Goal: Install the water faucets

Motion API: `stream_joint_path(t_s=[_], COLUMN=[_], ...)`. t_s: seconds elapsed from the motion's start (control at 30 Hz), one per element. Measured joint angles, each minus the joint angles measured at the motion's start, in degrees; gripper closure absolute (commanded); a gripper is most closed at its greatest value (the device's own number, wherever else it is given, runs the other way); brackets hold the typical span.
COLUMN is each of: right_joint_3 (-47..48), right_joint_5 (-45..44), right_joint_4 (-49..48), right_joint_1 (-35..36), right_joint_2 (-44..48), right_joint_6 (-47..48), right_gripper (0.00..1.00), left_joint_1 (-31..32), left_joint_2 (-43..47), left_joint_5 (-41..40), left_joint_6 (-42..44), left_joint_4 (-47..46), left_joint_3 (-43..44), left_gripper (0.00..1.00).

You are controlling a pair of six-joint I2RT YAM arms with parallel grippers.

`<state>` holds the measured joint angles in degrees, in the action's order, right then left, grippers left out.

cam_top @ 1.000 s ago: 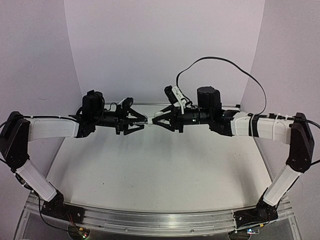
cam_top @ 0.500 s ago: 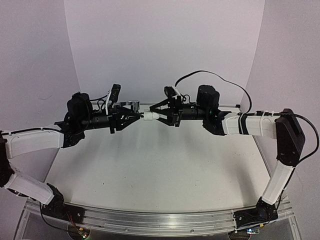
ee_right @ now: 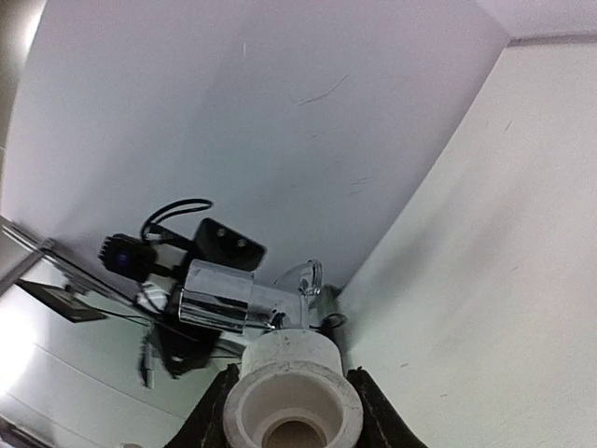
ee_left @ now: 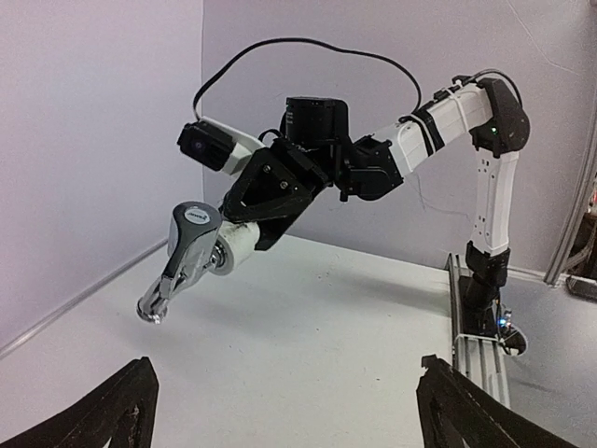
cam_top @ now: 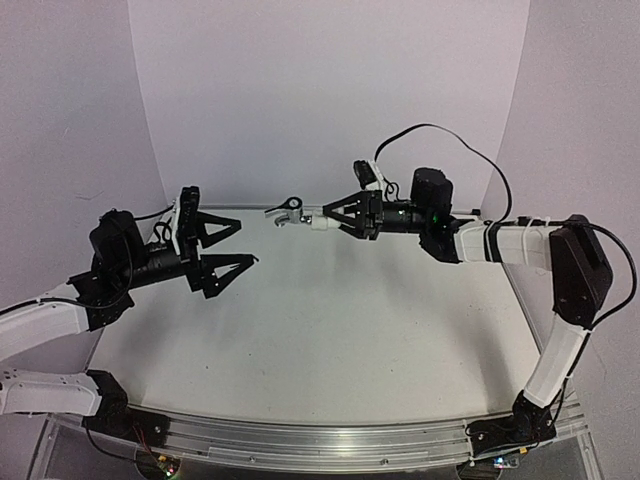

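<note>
The silver water faucet (cam_top: 287, 210) hangs in the air over the far middle of the table, joined to a white pipe fitting (cam_top: 318, 222). My right gripper (cam_top: 328, 220) is shut on that fitting, arm stretched leftward. In the right wrist view the fitting (ee_right: 294, 387) sits between both black fingers (ee_right: 213, 415), the chrome faucet (ee_right: 238, 301) beyond it. My left gripper (cam_top: 232, 247) stands wide open and empty, left of and nearer than the faucet. In the left wrist view the faucet (ee_left: 187, 250) and fitting (ee_left: 235, 248) are ahead, well apart from my open fingertips (ee_left: 135, 392).
White walls close the table (cam_top: 320, 330) in at the back and on both sides. An aluminium rail (cam_top: 320, 440) runs along the near edge with both arm bases on it. A black cable (cam_top: 470, 150) loops above the right arm.
The left gripper has let go of the faucet, opened wide and pulled back to the left and nearer. The right gripper has kept the fitting, with the faucet on it, and shifted slightly right.
</note>
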<state>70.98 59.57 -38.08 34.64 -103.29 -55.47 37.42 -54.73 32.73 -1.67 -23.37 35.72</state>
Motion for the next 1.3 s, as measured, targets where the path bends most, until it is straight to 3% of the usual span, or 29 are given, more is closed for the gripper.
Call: stream_joint_path(t_s=[0.23, 0.33, 0.5, 0.67, 0.93, 1.13, 1.3], right_joint_3=[-1.21, -1.77, -1.77, -1.77, -1.77, -1.57, -1.16], right_joint_5=[-5.05, -6.64, -9.82, -11.96, -12.77, -15.41, -17.78], right_joint_4=[11.34, 13.36, 14.82, 16.30, 16.35, 19.19, 22.41], right_joint_1=[-0.02, 0.65, 2.36, 3.63, 6.20, 8.18, 9.59], right_joint_2=[4.22, 6.97, 9.11, 9.12, 9.12, 9.10, 8.54], right_joint_6=[38.68, 50.16, 62.81, 66.78, 67.48, 71.62, 75.36], right_gripper=[1.00, 1.00, 1.00, 1.00, 1.00, 1.00, 1.00], left_joint_1=[-0.21, -0.78, -4.45, -5.57, -4.80, -4.41, -4.42], left_joint_2=[5.81, 1.30, -14.48, -23.39, -25.37, -31.51, -32.66], left_joint_5=[-2.84, -2.28, 6.90, 13.30, 15.16, 17.57, 17.55], left_joint_6=[-16.62, -27.82, -48.55, -58.05, -59.13, -65.64, -69.19], left_joint_4=[7.55, 8.99, 9.51, 11.34, 12.37, 11.67, 11.44], left_joint_3=[0.43, 4.45, 16.03, 18.34, 18.84, 20.90, 20.90], left_gripper=[0.00, 0.00, 0.00, 0.01, 0.10, 0.18, 0.35])
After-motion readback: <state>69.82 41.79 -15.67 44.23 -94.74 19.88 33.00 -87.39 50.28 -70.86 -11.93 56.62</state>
